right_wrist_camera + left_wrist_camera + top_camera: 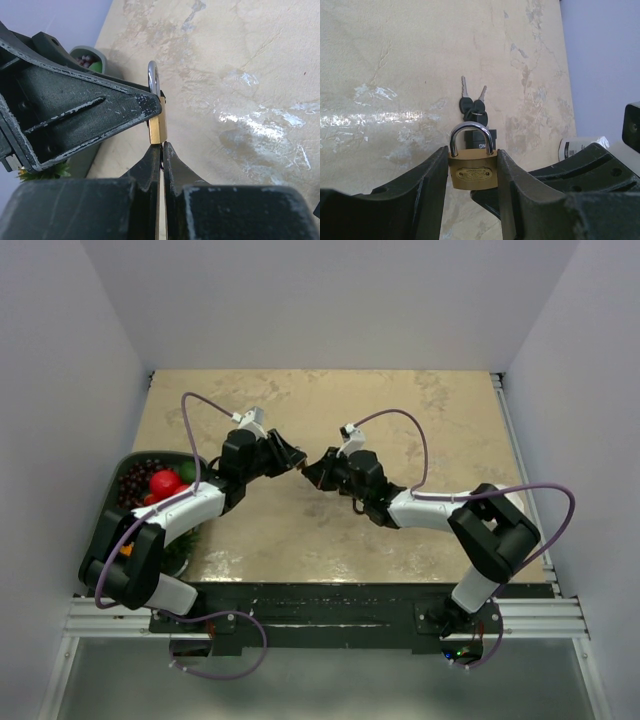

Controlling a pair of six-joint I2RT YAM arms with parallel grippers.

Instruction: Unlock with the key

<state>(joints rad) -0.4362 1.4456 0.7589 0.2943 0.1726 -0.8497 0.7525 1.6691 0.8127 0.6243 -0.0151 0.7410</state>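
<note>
Top view: left fingers [291,459] and right fingers [316,473] meet tip to tip over the table [430,420]. Left wrist: left fingers clamp the brass padlock [473,173] by its sides, shackle up, keys [474,104] just beyond. Right wrist: right fingers pinched closed right under the padlock; I can't tell if they hold a key.

One padlock [473,172]; two black-headed keys [465,95] just beyond it; two claws meeting at it, the left claw [473,161] and the right claw [161,148]; one green bowl [105,515] well to its left.
</note>
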